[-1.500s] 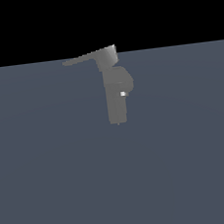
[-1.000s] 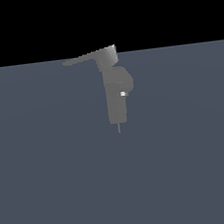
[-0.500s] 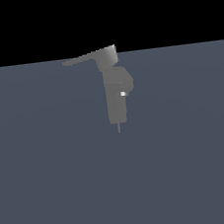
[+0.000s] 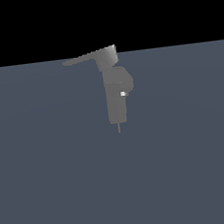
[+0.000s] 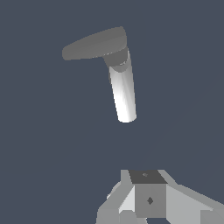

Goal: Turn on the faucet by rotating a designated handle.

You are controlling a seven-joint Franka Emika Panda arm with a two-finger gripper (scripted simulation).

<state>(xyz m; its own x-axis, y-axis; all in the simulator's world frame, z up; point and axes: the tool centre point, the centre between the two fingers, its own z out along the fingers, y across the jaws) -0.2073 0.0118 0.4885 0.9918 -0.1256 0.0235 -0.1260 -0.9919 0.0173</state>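
The grey faucet (image 4: 115, 103) stands upright on the slate floor in the exterior view, with a rounded bulge and a tiny white spot on that view's right side. Its handle (image 4: 85, 58), a thin flat lever, juts from the blocky cap toward that view's left. In the wrist view the faucet (image 5: 123, 94) appears as a pale column with the dark handle (image 5: 94, 43) lying across its top. My gripper (image 5: 148, 192) shows only as grey blocks at the frame edge, well apart from the faucet and touching nothing. Its jaw gap is not readable. No arm shows in the exterior view.
A flat slate-blue floor (image 4: 53, 181) stretches all around the faucet, under a black background. A thin pale line (image 4: 118, 128) hangs just under the faucet's base.
A thin pale line has appeared under the faucet's base since the earliest frame. The faucet and handle have not moved.
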